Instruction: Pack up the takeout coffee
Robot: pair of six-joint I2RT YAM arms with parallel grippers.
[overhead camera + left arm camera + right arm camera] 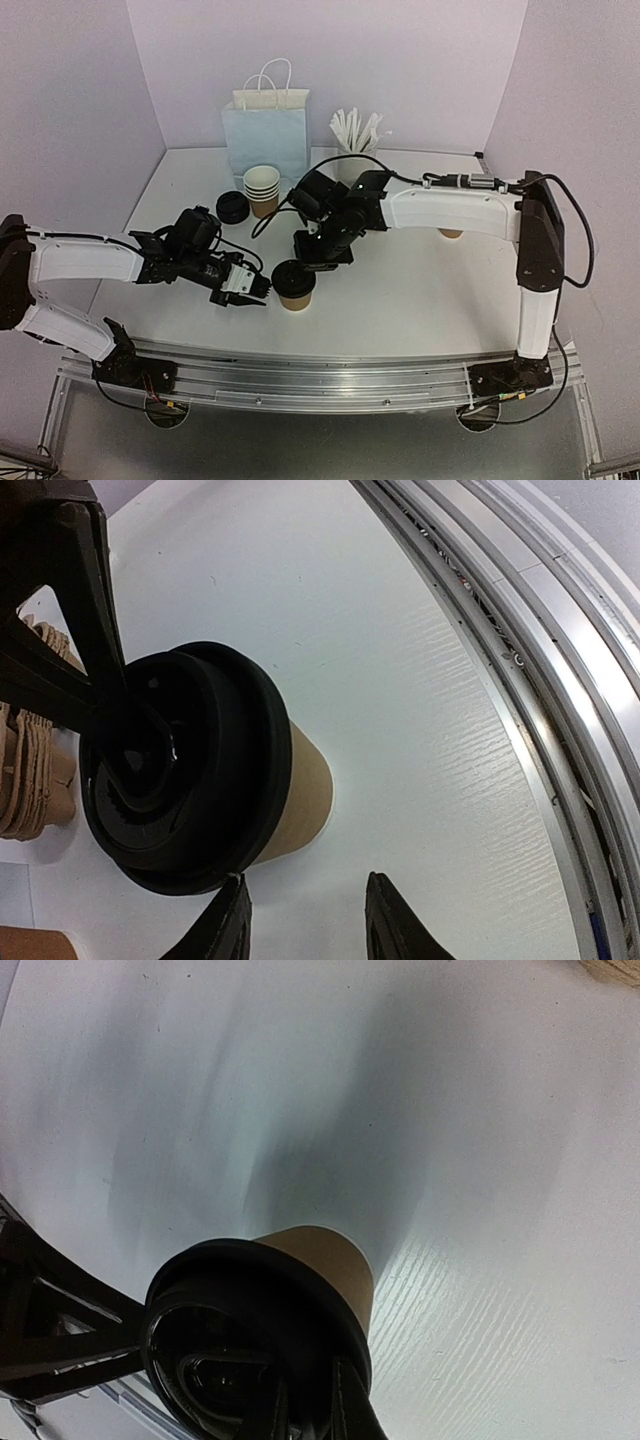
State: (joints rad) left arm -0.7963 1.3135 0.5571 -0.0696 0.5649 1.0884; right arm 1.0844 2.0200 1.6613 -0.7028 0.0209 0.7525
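Cup (295, 800) w/ lid (180, 780) sat near front edge of table (420, 290); we judged it light, crushable: grip mid-wall. L gripper (305, 920) stood open beside it; R gripper (310, 1405) closed, tips on lid.

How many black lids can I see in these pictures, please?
2. The first lid sits on the single cup in the middle. The second lid lies flat just left of the stack of cups. More may be hidden.
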